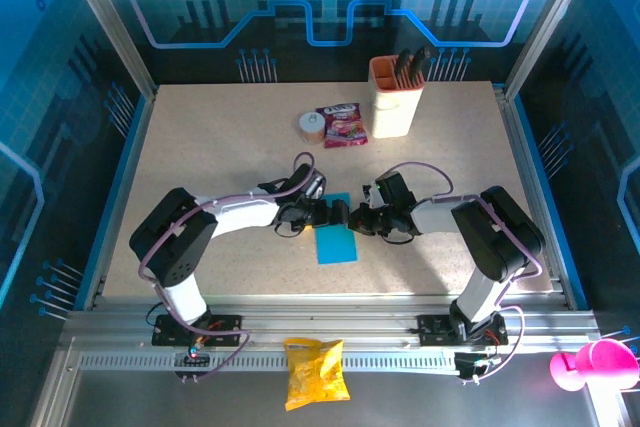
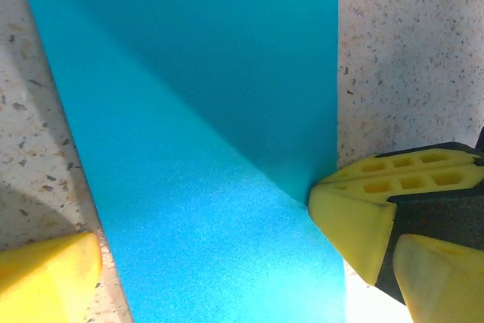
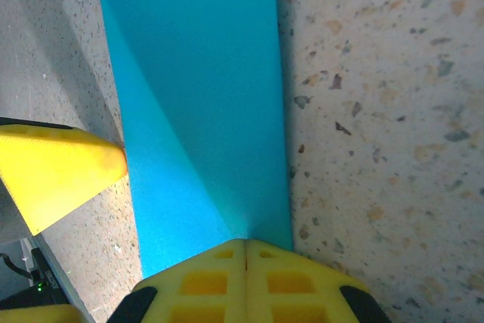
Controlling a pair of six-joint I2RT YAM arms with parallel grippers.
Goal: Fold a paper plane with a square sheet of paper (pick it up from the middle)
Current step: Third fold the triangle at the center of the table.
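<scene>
Centre of the top view, left to right. Left pincer (image 1: 337, 215): released, fingers (image 2: 47, 276) either side of the square sheet of paper (image 1: 336, 245). Sheet: folded into a narrow strip, flat on the table (image 1: 200, 147), diagonal light-dark line across it. Right pincer (image 1: 361, 219): clenched, tips touching the sheet's edge at the bottom of its wrist view.

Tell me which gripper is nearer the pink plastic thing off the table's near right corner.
Right. The right gripper is mid-table at the square sheet of paper, on the side toward the pink plastic thing; the left gripper faces it from farther left.
</scene>
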